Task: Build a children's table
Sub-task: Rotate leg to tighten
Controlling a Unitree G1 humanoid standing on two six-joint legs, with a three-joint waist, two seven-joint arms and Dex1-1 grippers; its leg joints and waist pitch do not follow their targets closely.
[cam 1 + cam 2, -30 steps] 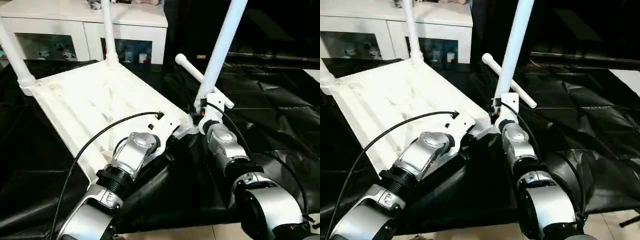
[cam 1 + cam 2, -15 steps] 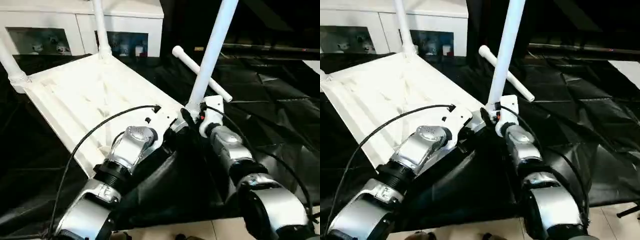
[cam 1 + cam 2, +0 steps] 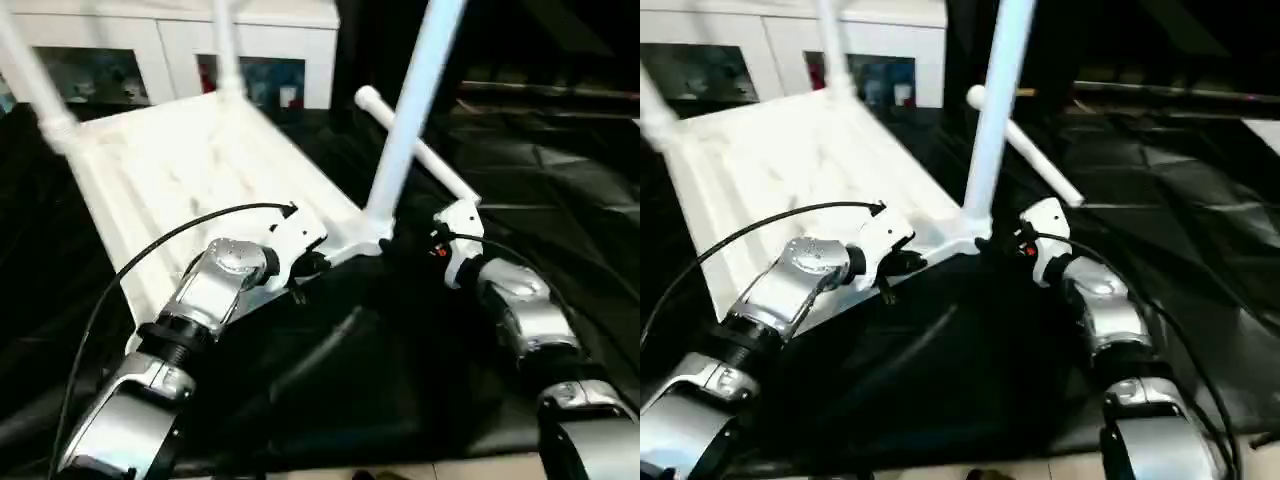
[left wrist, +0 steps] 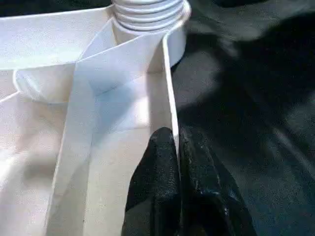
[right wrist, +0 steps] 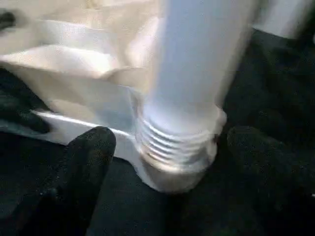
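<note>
The white tabletop lies upside down and tilted on the black sheet. Three white legs stand in its corner sockets: two at the far corners, one at the near right corner. The last leg lies loose on the sheet behind it. My left gripper is shut on the tabletop's raised rim just short of the near right socket. My right gripper is open, with its fingers on either side of the near leg's threaded base, not touching it.
A white glass-fronted cabinet stands behind the tabletop. The black sheet covers the table around the work, wrinkled on the right. A strip of light floor runs along the near edge. My left arm's black cable arcs over the tabletop.
My right gripper has opened at the near leg's base. The left gripper keeps its hold on the rim. The camera has shifted.
</note>
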